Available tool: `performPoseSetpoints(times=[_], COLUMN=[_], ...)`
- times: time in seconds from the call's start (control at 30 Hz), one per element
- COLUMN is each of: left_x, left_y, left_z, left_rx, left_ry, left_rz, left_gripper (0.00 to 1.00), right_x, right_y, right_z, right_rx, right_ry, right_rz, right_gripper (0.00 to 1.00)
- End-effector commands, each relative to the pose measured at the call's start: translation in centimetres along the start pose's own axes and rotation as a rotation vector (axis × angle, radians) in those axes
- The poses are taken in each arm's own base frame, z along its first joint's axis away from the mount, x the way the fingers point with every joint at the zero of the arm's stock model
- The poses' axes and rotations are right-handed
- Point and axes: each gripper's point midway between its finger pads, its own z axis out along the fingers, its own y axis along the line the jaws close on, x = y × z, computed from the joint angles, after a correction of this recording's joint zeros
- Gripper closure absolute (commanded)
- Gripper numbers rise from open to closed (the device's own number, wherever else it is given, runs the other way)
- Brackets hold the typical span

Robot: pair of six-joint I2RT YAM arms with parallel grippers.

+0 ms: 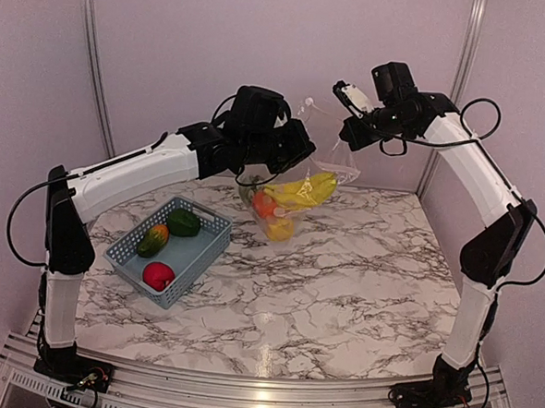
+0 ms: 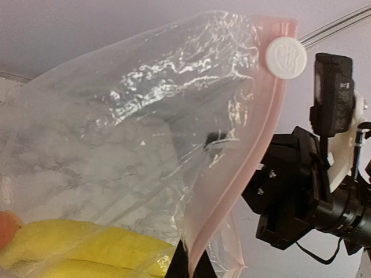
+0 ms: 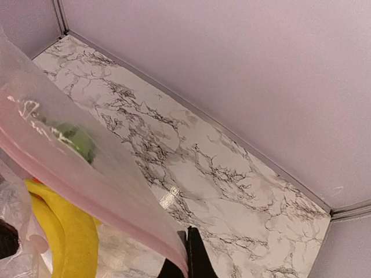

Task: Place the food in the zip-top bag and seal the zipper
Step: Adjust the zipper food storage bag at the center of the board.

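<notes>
Apple (image 1: 158,275), melon (image 1: 183,223) and a green-orange piece (image 1: 152,240) sitting in the basket (image 1: 202,252), lower left. Further back, mid-frame, hanging off the table (image 1: 341,291): zip-top bag (image 1: 328,167) with banana (image 1: 301,189), orange (image 1: 265,204), pear (image 1: 278,227). Pinched along the zipper (image 2: 255,156) by left gripper (image 2: 186,267) and right gripper (image 3: 186,258), both clamped tight.

Top cam gives me the whole counter (image 1: 341,291) from above/behind; both wrist cams sit v. close on the zip-top bag (image 2: 145,116), shared w/ top.

arms (image 1: 131,172) white shells | joints (image 1: 67,238) black | cables (image 1: 11,223) black loops | left gripper (image 2: 191,265) black
</notes>
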Motion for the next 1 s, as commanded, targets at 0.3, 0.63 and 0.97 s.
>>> performPoseSetpoints(times=[0.3, 0.63, 0.97], left_x=[1.2, 3.4, -1.5], left_y=[3.3, 5.6, 3.1], left_z=[2.8, 4.0, 3.2], left_rx=[-0.040, -0.105, -0.021], left_ry=[0.095, 0.148, 0.053], left_rz=[-0.059, -0.008, 0.026], left_gripper=[1.00, 1.00, 1.00], right_x=[2.2, 2.9, -2.9], right_y=[-0.2, 0.1, -2.0], right_z=[-0.8, -0.3, -2.6], right_rx=[-0.011, -0.023, 0.071], right_ry=[0.064, 0.074, -0.101], right_rz=[-0.022, -0.016, -0.032], right_gripper=[1.00, 1.00, 1.00])
